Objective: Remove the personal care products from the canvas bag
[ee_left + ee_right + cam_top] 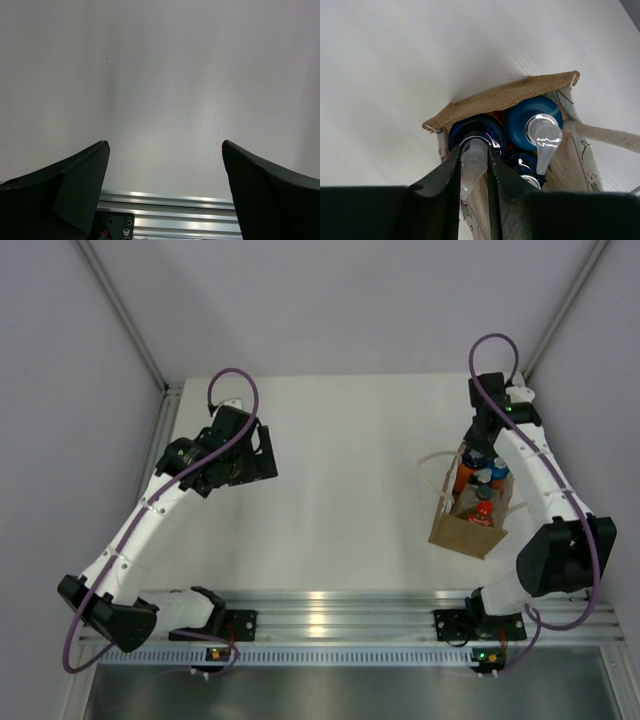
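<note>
The tan canvas bag [463,533] stands at the right of the table, its mouth open, a white loop handle [432,468] hanging to its left. Inside show an orange bottle [462,476], a light-blue cap [497,469] and a red bottle [483,508]. My right gripper [478,453] is down at the bag's mouth. In the right wrist view it [473,160] is shut on the clear pump head of the dark-blue-capped bottle [479,134]. The light-blue-capped bottle [532,117] and another dark cap [522,163] sit beside it. My left gripper [262,455] hangs open and empty over the table's left [165,150].
Grey walls close in the table on the left, back and right. An aluminium rail [330,610] runs along the near edge and shows in the left wrist view [170,212]. The bag's handle rope [607,136] lies to the right of the bottles.
</note>
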Robot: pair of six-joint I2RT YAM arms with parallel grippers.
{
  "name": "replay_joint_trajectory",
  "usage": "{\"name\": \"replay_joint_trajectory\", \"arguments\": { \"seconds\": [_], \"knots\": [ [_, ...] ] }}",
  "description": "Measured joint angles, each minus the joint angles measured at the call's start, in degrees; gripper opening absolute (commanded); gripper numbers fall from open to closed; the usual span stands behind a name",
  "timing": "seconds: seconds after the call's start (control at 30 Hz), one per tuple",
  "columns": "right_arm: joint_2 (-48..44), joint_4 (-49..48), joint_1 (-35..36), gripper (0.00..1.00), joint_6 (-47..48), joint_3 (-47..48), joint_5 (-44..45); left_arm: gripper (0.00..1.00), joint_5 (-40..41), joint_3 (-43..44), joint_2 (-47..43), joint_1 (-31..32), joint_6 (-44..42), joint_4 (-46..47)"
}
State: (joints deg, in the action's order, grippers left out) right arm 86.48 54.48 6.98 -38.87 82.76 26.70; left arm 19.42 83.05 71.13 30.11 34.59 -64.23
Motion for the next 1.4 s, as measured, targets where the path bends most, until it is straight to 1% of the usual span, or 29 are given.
{"name": "replay_joint_trajectory", "arguments": {
  "seconds": [0.27,0.47,0.63,0.8,1.0,1.13,1.4],
  "knots": [
    [-2.82,1.42,0.00,0.00,1.86,3.69,0.09,0.98,1.03,0.00,0.02,0.00,-0.24,-0.02],
    [-3.72,4.15,0.00,0.00,3.85,9.62,0.15,0.98,1.25,0.00,0.04,0.00,-0.28,-0.02],
    [-3.80,7.43,0.00,0.00,6.45,16.48,-0.50,0.98,1.40,0.00,0.66,0.00,-0.48,0.00],
    [-3.58,11.72,-0.02,0.00,9.35,26.16,-1.36,0.98,1.46,0.00,1.07,0.00,-0.66,-0.02],
    [-1.75,14.12,-0.02,0.00,11.91,36.74,-3.10,0.98,1.49,0.00,1.11,0.00,-0.70,0.00],
    [-0.79,14.38,-0.02,0.00,13.97,38.86,-5.88,0.98,1.49,0.00,1.11,0.00,-0.70,0.00],
    [3.69,12.17,1.88,0.00,18.05,38.86,-12.04,0.98,1.49,0.02,1.11,0.00,-0.70,-0.02]
  ]
}}
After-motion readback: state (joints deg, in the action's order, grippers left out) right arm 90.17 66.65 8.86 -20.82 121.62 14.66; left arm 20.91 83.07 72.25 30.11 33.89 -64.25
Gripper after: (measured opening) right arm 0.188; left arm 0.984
